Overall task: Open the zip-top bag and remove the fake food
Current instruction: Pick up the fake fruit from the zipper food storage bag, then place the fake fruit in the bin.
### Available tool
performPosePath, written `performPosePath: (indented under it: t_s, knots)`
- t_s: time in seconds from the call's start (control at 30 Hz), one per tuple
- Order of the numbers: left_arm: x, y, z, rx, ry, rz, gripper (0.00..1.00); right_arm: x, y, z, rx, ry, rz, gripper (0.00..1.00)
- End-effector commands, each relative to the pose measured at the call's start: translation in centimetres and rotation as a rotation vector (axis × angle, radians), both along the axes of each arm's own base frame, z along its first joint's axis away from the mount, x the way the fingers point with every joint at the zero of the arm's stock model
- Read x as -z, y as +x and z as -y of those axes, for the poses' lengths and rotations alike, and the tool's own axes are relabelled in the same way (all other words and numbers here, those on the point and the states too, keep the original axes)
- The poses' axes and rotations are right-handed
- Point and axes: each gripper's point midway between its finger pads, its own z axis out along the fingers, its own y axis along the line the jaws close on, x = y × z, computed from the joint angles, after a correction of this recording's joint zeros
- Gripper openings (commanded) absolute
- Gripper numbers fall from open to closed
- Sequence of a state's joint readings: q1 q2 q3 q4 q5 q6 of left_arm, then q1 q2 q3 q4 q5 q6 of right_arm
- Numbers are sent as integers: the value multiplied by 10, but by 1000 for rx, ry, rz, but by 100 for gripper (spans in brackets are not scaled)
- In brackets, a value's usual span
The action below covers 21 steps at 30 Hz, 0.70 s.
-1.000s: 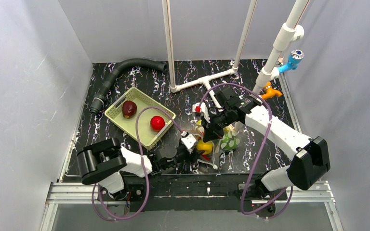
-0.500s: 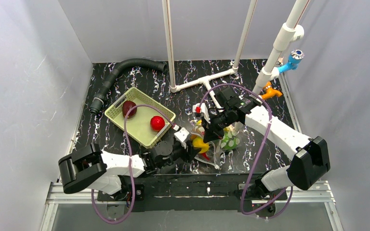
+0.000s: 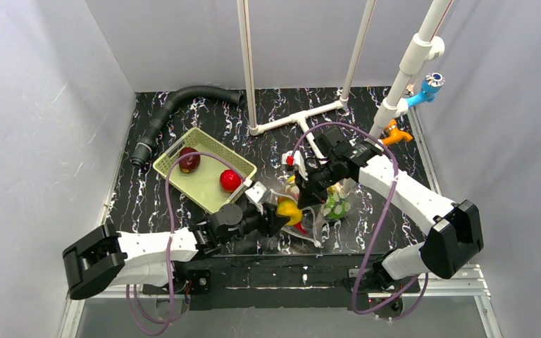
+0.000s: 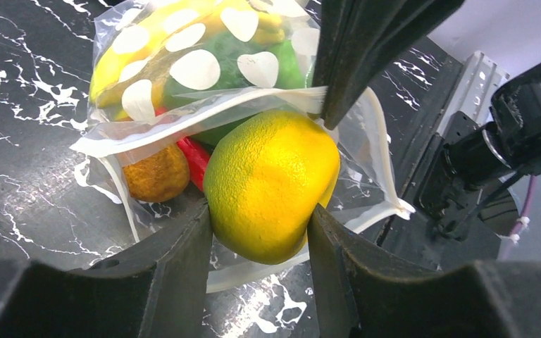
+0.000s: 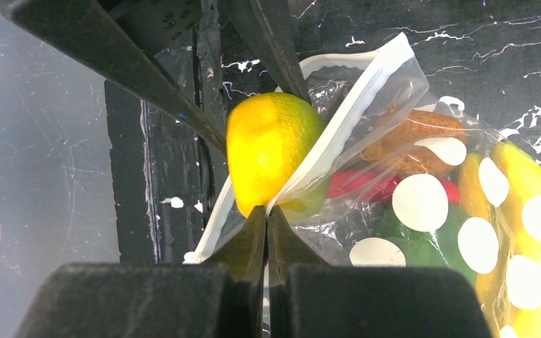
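The black marbled table [image 3: 275,105] carries a pale green basket [image 3: 204,186] at the left, with two red fruits [image 3: 229,180] lying in it. The bag [image 5: 423,204] lies on the table to the right of the basket, near the arms' bases, with its open mouth facing left toward the left arm.

The right gripper [image 5: 267,213] has its fingers pressed together on the bag's upper lip, pinching the white zip strip and holding it up. The left gripper [image 4: 257,229] comes in low from the left with its fingers closed on either side of a yellow fruit [image 4: 271,183]. That fruit sits right in the mouth, under the raised lip and over the lower one.

The coming move likely turns on this: the fruit's way out is leftward, back along the left arm's own line, and the basket waits just left and a little farther away. The left arm is the nearer one to it.

Deeper in the bag, a banana, a green piece, a red piece and a bumpy orange piece show through the plastic. From above, the right arm covers much of the bag. No view shows whether the fruit's underside is free of the lower lip — the plastic there is creased and glaring.
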<state>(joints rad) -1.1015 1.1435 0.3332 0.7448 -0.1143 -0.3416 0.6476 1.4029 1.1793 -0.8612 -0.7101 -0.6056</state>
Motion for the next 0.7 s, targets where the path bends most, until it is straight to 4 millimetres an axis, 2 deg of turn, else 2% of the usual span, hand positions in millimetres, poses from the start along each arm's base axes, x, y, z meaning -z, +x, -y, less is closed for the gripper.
performPosePath:
  t_s: [0.0,0.4,0.67]
  knots:
    - [-2,-14,-4,60,9,-20,0,-9,0,-1,1,39,22,1]
    - [1,-29,-22,110,77,-36,0,-10,2,0,8,45,17,1]
    - [-13,-39,-41,112,78,-26,0,-8,2,0,10,39,13,1]
